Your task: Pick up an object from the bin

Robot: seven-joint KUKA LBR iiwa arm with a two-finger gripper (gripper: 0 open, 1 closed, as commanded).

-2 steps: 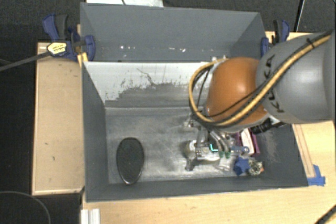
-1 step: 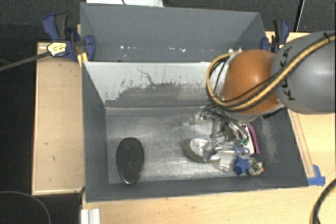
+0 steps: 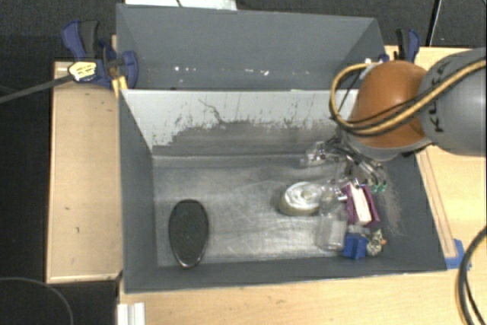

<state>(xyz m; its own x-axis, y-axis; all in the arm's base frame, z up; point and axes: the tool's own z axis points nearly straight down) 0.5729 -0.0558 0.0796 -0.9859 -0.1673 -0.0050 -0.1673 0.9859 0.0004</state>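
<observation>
My gripper (image 3: 335,157) hangs low at the bin's right side, just above and behind a small cluster of things. Directly in front of it lies a round whitish tape roll (image 3: 303,199), flat on the floor. To the right of the roll a purple and white object (image 3: 358,203) lies close under the gripper. A clear plastic piece (image 3: 330,231) and a small blue object (image 3: 354,247) lie in front of these, near the front wall.
A black oval object (image 3: 188,231) lies alone at the front left of the bin. The arm with its orange cover and cables reaches in over the right rim. The bin's sloped back wall rises behind the gripper.
</observation>
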